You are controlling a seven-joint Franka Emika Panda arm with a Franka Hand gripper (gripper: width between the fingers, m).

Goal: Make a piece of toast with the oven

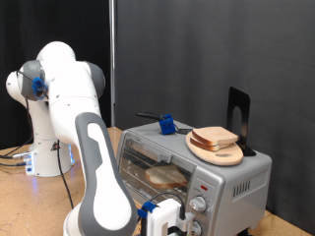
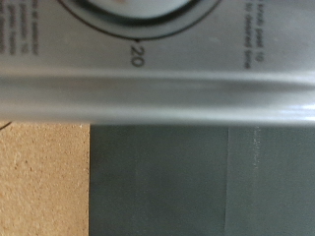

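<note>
The oven (image 1: 241,177) stands on the table at the exterior view's lower right with its glass door shut. Through the glass I see the piece of toast (image 1: 165,177) lying on the wire rack. My gripper (image 1: 165,218) is low in front of the oven, right by the two round knobs (image 1: 200,205). The wrist view's upper half is filled by the oven's silver front panel (image 2: 157,93) and the edge of a timer dial (image 2: 128,15) marked 20. No fingers show there.
On top of the oven, a round wooden plate (image 1: 219,149) carries two more bread slices (image 1: 215,137). Also up there are a blue-and-black tool (image 1: 166,125) and a black stand (image 1: 239,118). The wooden table (image 2: 44,177) shows below the oven. Cables lie at the exterior view's left.
</note>
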